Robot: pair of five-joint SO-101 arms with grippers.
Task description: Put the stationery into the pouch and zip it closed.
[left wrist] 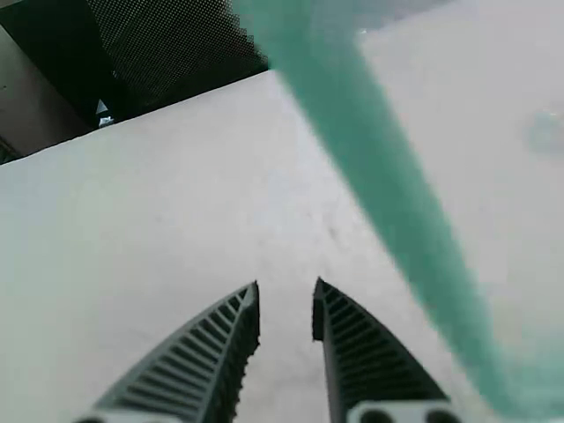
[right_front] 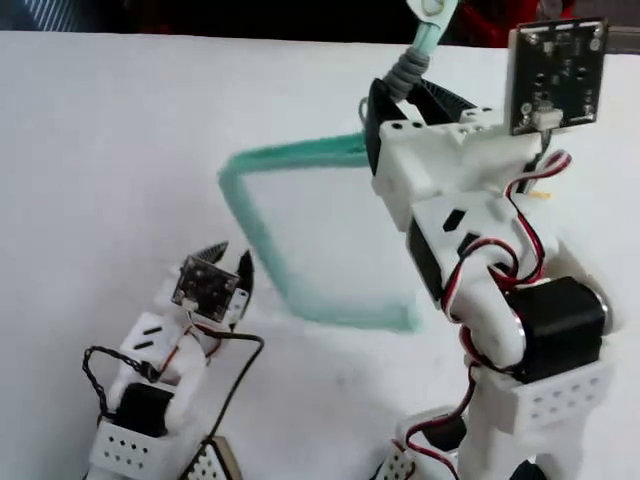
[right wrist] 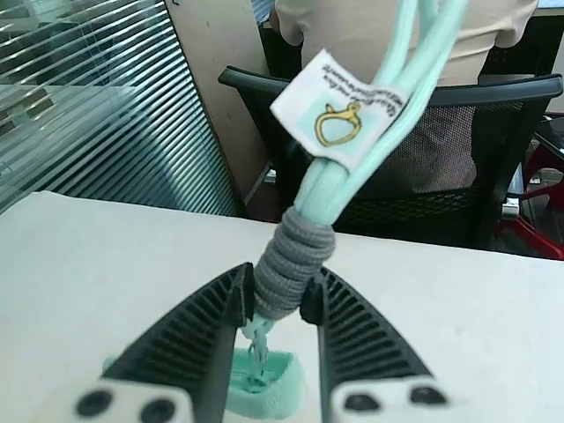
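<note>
Right wrist view: right gripper (right wrist: 280,308) clamped on grey-wrapped zip pull (right wrist: 295,264); pouch (right_front: 262,240) lifted mid-frame in high view; left gripper (left wrist: 285,319) narrow gap, empty, just beside pouch's left edge. I'd pin that edge with left; pull zip straight along track, slow, else pouch drags.

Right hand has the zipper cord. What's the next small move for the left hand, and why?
Probably ease the left hand forward and pinch the pouch by its green edge. The right hand is shut on the grey-wrapped pull cord, but the left hand is open, just short of that edge, so nothing braces the pouch; a pull would likely drag it.
</note>
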